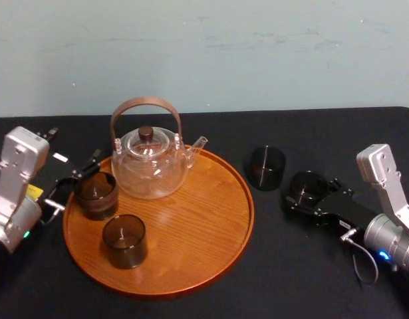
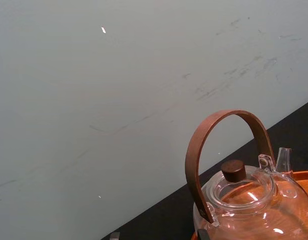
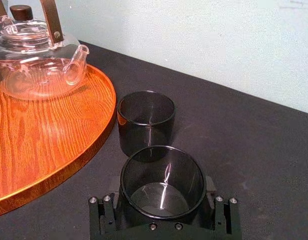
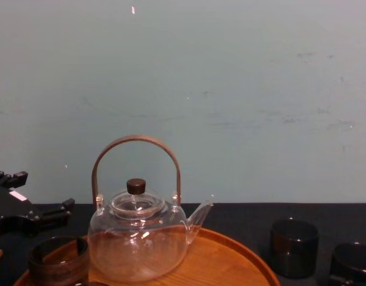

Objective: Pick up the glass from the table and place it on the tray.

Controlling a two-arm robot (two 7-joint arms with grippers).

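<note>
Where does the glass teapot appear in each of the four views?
Head view: teapot left of centre, at the back of the tray.
Chest view: teapot low, left of centre, seen side-on.
Left wrist view: teapot close up, handle against the wall.
Right wrist view: teapot on the tray, spout showing.
Shared landmark: its brown arched handle.

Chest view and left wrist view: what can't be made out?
Chest view: the glass at the right gripper is cut by the lower right corner.
Chest view: the tray's front lies below the bottom edge; the left gripper is cut by the left edge.
Left wrist view: the teapot's base is cut by the bottom edge.
</note>
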